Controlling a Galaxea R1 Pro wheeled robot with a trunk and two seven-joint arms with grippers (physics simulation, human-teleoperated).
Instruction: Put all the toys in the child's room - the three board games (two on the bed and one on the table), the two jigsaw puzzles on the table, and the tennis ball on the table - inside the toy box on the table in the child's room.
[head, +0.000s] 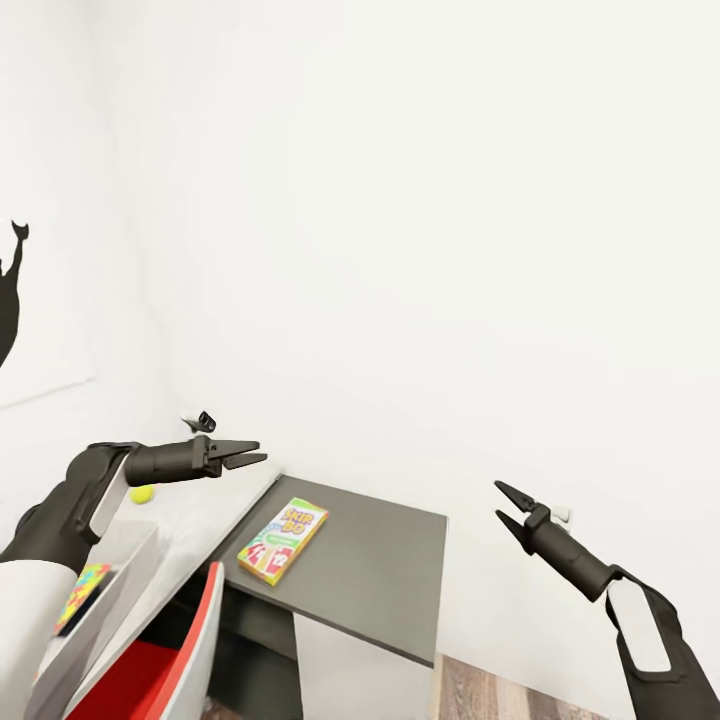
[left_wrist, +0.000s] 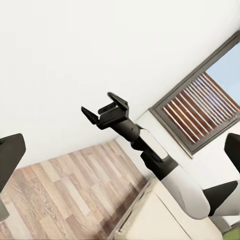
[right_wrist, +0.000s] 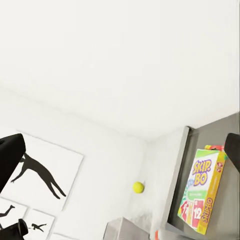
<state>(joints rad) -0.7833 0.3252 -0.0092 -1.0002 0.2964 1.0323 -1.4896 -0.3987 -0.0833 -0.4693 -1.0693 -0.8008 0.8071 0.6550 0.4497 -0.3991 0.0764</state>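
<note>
Head view: yellow-green board game (head: 283, 540) lies on dark cabinet top (head: 385, 575).

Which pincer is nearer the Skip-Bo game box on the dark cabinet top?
Left. The left pincer hangs open just above and to the left of the Skip-Bo box, while the right pincer, also open, is farther off, past the cabinet's right edge.

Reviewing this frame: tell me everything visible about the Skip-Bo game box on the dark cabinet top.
The Skip-Bo game box is a flat rectangular carton, yellow-green with purple-and-yellow lettering, a green band and red card pictures at one end. It lies face up, closed, askew to the edges of the dark grey cabinet top, near the side that meets the pale desk. Nothing rests on it and neither end effector touches it. The right wrist view also shows its yellow side panel.
</note>
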